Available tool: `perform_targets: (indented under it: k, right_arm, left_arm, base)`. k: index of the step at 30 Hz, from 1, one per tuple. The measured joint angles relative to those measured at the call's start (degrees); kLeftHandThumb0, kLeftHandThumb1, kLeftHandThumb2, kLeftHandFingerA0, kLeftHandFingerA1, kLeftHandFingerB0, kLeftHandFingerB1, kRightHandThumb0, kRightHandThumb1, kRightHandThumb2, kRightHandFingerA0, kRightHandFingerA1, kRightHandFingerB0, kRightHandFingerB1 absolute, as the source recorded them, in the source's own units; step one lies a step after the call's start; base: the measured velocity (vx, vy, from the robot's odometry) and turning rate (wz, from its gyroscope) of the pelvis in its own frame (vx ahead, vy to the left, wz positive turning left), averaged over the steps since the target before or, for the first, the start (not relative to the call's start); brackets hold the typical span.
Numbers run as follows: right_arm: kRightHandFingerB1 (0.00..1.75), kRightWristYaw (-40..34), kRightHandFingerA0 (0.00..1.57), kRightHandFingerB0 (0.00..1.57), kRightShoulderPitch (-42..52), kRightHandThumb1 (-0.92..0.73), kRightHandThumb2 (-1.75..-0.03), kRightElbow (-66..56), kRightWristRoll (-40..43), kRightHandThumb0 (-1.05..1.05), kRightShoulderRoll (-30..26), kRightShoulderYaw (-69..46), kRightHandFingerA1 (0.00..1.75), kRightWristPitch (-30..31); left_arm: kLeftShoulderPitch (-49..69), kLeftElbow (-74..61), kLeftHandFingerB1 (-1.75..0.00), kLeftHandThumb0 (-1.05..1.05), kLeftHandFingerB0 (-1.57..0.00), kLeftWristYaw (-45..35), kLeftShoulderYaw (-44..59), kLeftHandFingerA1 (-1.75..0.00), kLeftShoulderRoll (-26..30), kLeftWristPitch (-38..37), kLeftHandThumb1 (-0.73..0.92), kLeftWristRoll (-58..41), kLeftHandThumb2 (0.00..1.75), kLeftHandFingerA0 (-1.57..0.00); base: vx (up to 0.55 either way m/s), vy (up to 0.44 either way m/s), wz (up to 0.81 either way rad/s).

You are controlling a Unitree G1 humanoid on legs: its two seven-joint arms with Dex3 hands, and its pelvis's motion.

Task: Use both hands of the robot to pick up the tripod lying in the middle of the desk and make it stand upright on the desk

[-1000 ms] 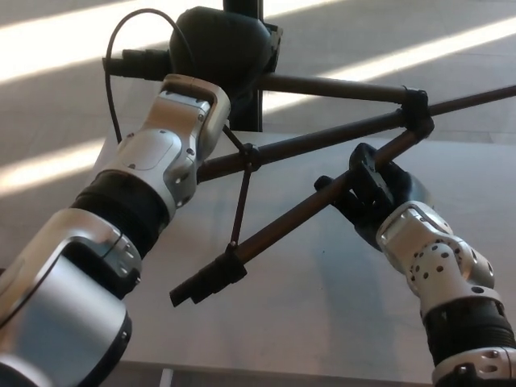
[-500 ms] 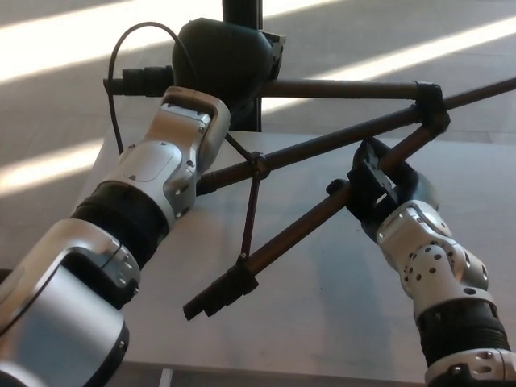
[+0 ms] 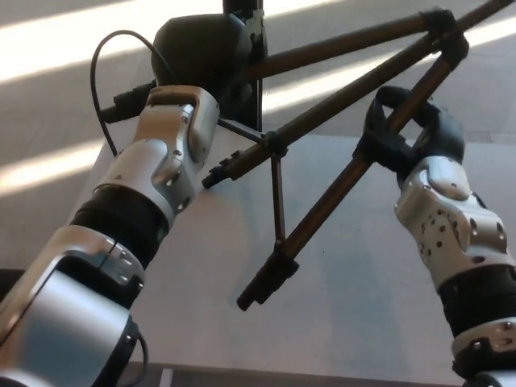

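Note:
The black tripod (image 3: 339,105) is held off the grey desk (image 3: 355,290), its legs splayed and slanting up to the right. My left hand (image 3: 201,52) grips a leg near its foot at the top centre, behind my silver wrist. My right hand (image 3: 407,129) is shut around the nearest leg, whose foot (image 3: 262,286) hangs just above the desk. A thin brace (image 3: 276,193) links the legs. Another leg end (image 3: 222,171) points toward my left forearm.
A dark vertical post (image 3: 251,81) stands behind the desk's far edge. Beyond the desk lies floor with bright sun stripes (image 3: 48,48). A black cable (image 3: 101,89) loops off my left wrist. The desk's front edge (image 3: 322,375) runs along the bottom.
Both hands have tilted the tripod more upright. My right hand rose toward the upper right, and the near leg's foot swung rightward and lower toward the desk.

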Motion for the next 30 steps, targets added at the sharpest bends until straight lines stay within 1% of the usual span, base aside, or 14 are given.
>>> perform_targets:
  k: [5,8,11,12,13,16,19,20,21,22,23,26,27,30]
  right_arm:
    - [1.51,1.6,1.04,0.87,-4.1,-0.36,-1.42,0.0,-3.5,-0.23,-4.7,4.8,1.75,-0.1]
    - [1.50,2.7,1.01,0.89,-6.3,-0.35,-1.40,0.1,-5.4,-0.29,-6.8,7.3,1.75,-0.6]
    - [1.51,3.7,0.98,0.89,-8.0,-0.32,-1.39,0.4,-7.2,-0.29,-8.5,9.7,1.74,-1.0]
    - [1.53,3.9,0.98,0.90,-8.4,-0.34,-1.41,0.5,-7.8,-0.28,-8.9,10.4,1.75,-1.1]
    - [1.51,4.2,1.00,0.88,-8.9,-0.34,-1.38,0.6,-8.4,-0.26,-9.3,11.3,1.75,-1.1]
    - [1.38,4.9,1.01,0.92,-10.1,-0.47,-1.10,0.8,-10.4,-0.32,-10.3,13.8,1.66,-1.4]
    - [1.40,5.5,1.00,0.94,-10.8,-0.34,-1.33,0.8,-11.9,-0.33,-10.9,16.2,1.70,-1.7]
    - [1.53,5.6,0.98,0.92,-10.9,-0.27,-1.49,0.8,-12.2,-0.26,-11.0,16.5,1.73,-1.7]
    - [1.56,5.8,0.98,0.89,-11.3,-0.32,-1.47,0.8,-13.1,-0.26,-11.2,17.7,1.74,-1.8]
    - [1.56,5.9,0.99,0.87,-11.4,-0.36,-1.43,0.8,-13.7,-0.25,-11.3,18.6,1.75,-2.0]
    - [1.56,5.9,1.01,0.85,-11.4,-0.39,-1.38,0.8,-14.2,-0.24,-11.3,19.1,1.75,-2.0]
    - [1.57,6.3,1.00,0.83,-11.3,-0.41,-1.37,0.3,-15.7,-0.24,-11.4,21.3,1.75,-2.1]
    - [1.58,6.5,1.00,0.84,-11.3,-0.39,-1.42,-0.1,-16.3,-0.23,-11.4,21.9,1.75,-2.1]
    - [1.57,7.1,1.00,0.82,-11.0,-0.41,-1.39,-1.0,-17.8,-0.23,-11.4,23.3,1.75,-2.3]
  left_arm:
    - [0.4,-0.2,-1.51,-0.14,-0.66,0.1,2.5,-1.75,-0.3,0.0,0.55,-1.5,0.84,-0.82]
    - [1.0,-0.7,-0.67,-0.15,-0.72,0.1,3.8,-1.36,-0.9,0.1,0.60,-2.1,0.79,-0.94]
    - [2.3,-1.8,-0.81,-0.11,-0.78,0.2,5.2,-1.57,-1.4,0.2,0.58,-3.0,0.69,-0.89]
    - [2.7,-2.3,-1.31,-0.09,-0.68,0.3,5.6,-1.72,-1.5,0.3,0.57,-3.3,0.66,-0.82]
    - [3.3,-2.9,-1.50,-0.09,-0.66,0.4,6.1,-1.75,-1.7,0.4,0.55,-3.6,0.71,-0.84]
    - [5.2,-4.9,-1.58,-0.11,-0.68,0.6,7.8,-1.75,-2.2,0.9,0.55,-4.5,0.77,-0.85]
    - [7.1,-6.3,-1.56,-0.13,-0.66,1.1,9.2,-1.75,-2.8,1.3,0.58,-5.4,0.82,-0.83]
    - [7.4,-6.5,-0.96,-0.17,-0.83,1.2,9.4,-1.31,-3.0,1.4,0.50,-5.5,0.99,-1.17]
    - [8.4,-7.1,-1.11,-0.15,-0.78,1.6,10.1,-1.69,-3.6,1.7,0.63,-5.9,0.79,-0.88]
    - [9.3,-7.5,-1.10,-0.20,-0.86,2.0,10.4,-1.34,-3.9,1.8,0.51,-6.2,0.97,-1.16]
    - [9.9,-7.7,-1.59,-0.13,-0.63,2.2,10.6,-1.75,-4.1,1.9,0.61,-6.3,0.79,-0.83]
    - [12.6,-9.2,-1.59,-0.13,-0.62,3.1,11.4,-1.75,-5.0,2.3,0.61,-6.9,0.78,-0.81]
    - [13.5,-9.8,-1.00,-0.14,-0.75,3.5,11.7,-1.50,-5.4,2.4,0.68,-7.3,0.69,-0.80]
    - [15.7,-11.3,-1.17,-0.11,-0.71,4.6,12.0,-1.64,-5.9,2.8,0.69,-8.0,0.66,-0.84]
  base:
    - [0.00,0.000,0.00]
    - [0.00,0.000,0.00]
    - [0.00,0.000,0.00]
    - [0.00,0.000,0.00]
    - [0.00,0.000,0.00]
    - [0.00,0.000,0.00]
    - [0.00,0.000,0.00]
    - [0.00,0.000,0.00]
    - [0.00,0.000,0.00]
    - [0.00,0.000,0.00]
    - [0.00,0.000,0.00]
    - [0.00,0.000,0.00]
    - [0.00,0.000,0.00]
    - [0.00,0.000,0.00]
